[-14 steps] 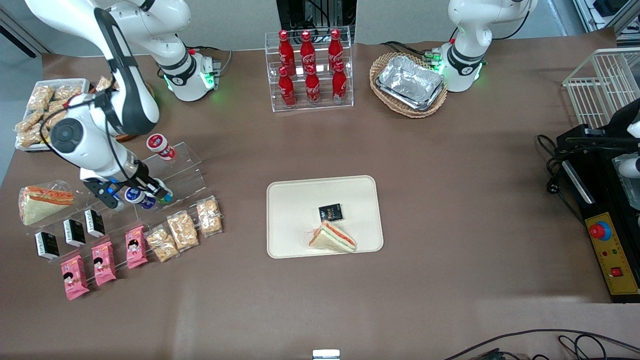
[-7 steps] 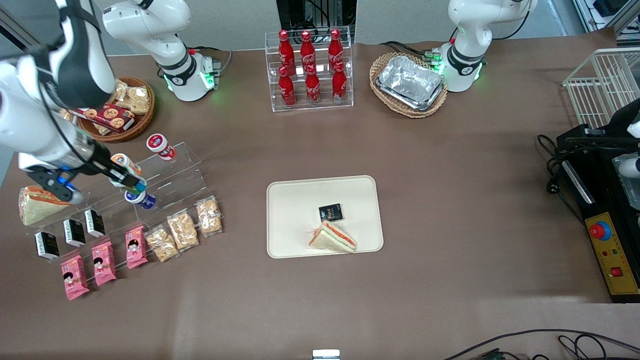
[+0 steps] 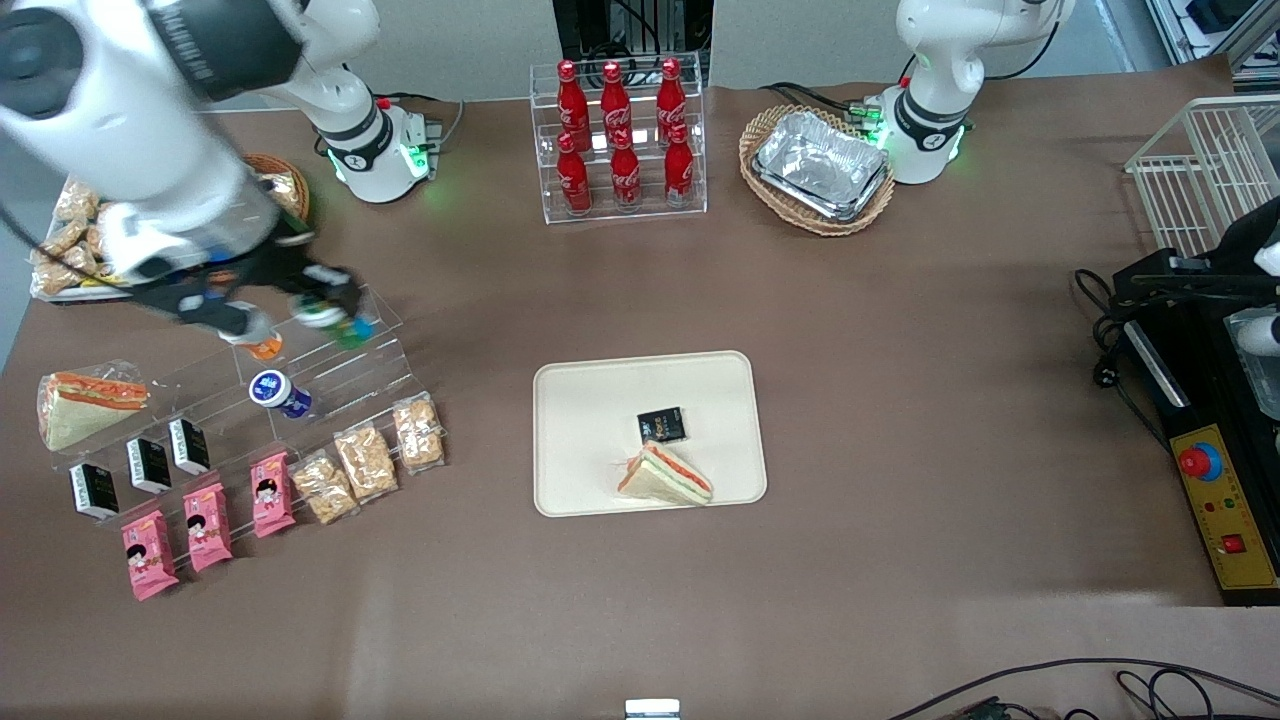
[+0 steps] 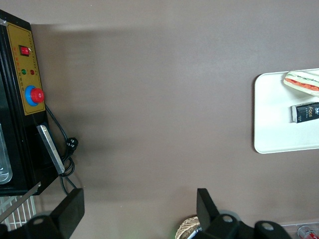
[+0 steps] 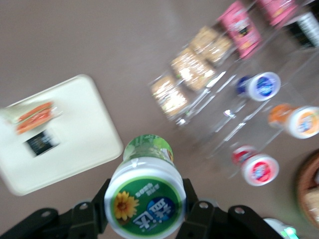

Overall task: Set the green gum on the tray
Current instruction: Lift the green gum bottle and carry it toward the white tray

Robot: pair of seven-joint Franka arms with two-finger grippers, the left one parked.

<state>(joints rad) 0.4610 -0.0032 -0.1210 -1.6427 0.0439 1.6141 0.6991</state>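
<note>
The gripper (image 3: pixel 330 312) hangs above the clear stepped rack (image 3: pixel 375 345), its fingers (image 5: pixel 197 211) clamped on the sides of the gum (image 5: pixel 145 201); in the front view the gum (image 3: pixel 335 320) is a blurred patch of green, half hidden by the fingers; the wrist view shows its white lid with the green label facing the camera, the body pointing away. The gum is in the air, well apart from the tray (image 3: pixel 590 400); the tray carries a sandwich (image 3: pixel 665 475) and a small black packet (image 3: pixel 661 425). On the rack stand a blue bottle (image 3: pixel 280 393) and an orange one (image 3: pixel 263 346), the latter partly covered by the arm; a red one (image 5: pixel 259 169) shows only in the wrist view. The sandwich (image 4: pixel 304 82) is cut off by the frame edge in the left wrist view.
</note>
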